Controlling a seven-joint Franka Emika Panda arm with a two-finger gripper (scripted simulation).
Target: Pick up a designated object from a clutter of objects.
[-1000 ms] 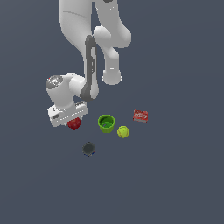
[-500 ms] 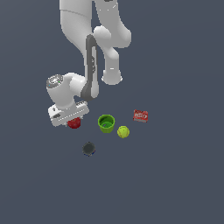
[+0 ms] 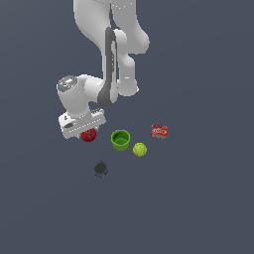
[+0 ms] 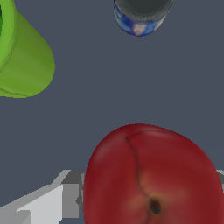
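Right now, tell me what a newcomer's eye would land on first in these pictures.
In the wrist view the dark-red apple fills the foreground, with the green cup and a dark grey round thing beyond it. In the exterior view the white arm looms, its end effector low over that apple, while a yellow-green ball and a flat red box lie towards the exterior view's right.

Plain, even dark slate-grey floor (image 3: 198, 208) under flat light.

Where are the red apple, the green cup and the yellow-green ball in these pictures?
red apple (image 4: 153, 175), wrist view, on its upper skin near the dimple.
green cup (image 3: 120, 139), exterior view, on its rim.
yellow-green ball (image 3: 140, 149), exterior view, at its middle.
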